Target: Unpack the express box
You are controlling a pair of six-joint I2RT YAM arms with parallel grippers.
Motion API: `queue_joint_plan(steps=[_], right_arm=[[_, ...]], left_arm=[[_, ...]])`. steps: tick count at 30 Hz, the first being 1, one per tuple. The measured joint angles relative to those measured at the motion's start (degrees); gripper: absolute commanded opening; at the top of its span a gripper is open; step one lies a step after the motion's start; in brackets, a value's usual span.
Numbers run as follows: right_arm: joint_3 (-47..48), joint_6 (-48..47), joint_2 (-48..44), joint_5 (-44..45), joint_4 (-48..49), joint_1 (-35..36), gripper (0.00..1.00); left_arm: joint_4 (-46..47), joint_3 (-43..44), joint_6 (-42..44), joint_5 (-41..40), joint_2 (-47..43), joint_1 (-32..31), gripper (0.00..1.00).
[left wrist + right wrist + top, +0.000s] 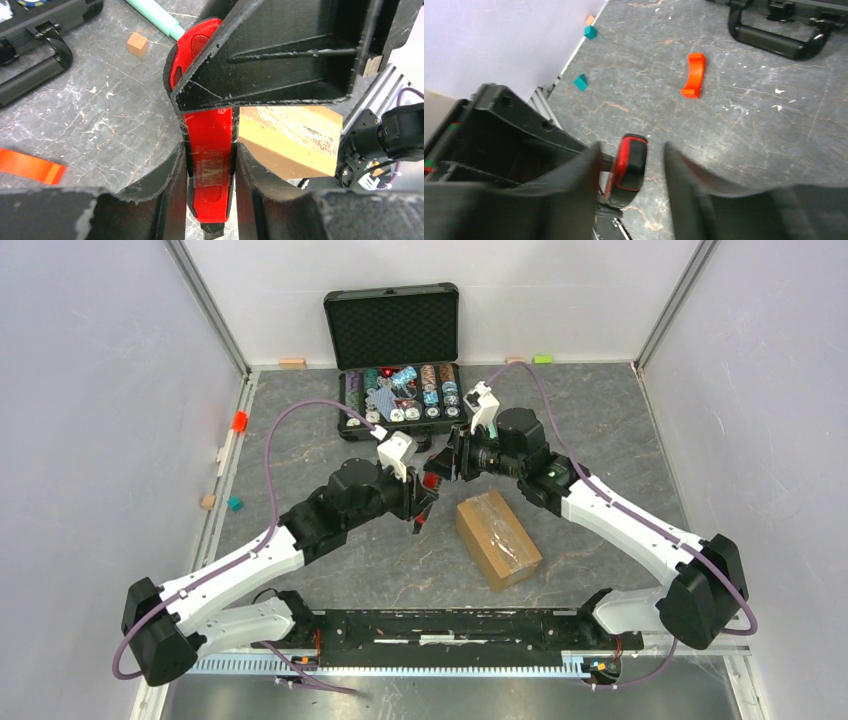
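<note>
Beside sealed brown cardboard express box (498, 538): knife-readying step; left gripper (210, 152) clamps red utility knife (207, 125), right gripper (631, 150) half-open astride it; next, expose blade.

The right gripper (631, 150): its dark fingers (574, 190) stand apart, flanking a red-and-black plastic knife handle (629, 167) without visible contact. The grey marbled tabletop (749, 130) carries a curved orange plastic piece (694, 75), two small teal blocks (581, 82) near the pale wall (499, 40), and a black case handle (774, 40) beyond.
</note>
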Motion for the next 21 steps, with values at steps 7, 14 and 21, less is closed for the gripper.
queue_joint_plan(steps=[7, 14, 21], right_arm=[[-0.63, 3.89, 0.00, 2.54, 0.46, 0.37, 0.00], [3.78, -8.00, -0.17, -0.42, -3.93, -0.15, 0.00], [5.46, -17.99, -4.79, -14.67, -3.69, -1.22, 0.00]], left_arm=[[0.83, -0.02, 1.77, -3.04, 0.57, -0.83, 0.54], [-4.02, 3.39, 4.33, 4.76, -2.47, 1.84, 0.91], [-8.35, 12.31, 5.57, 22.80, -3.10, 5.51, 0.96]])
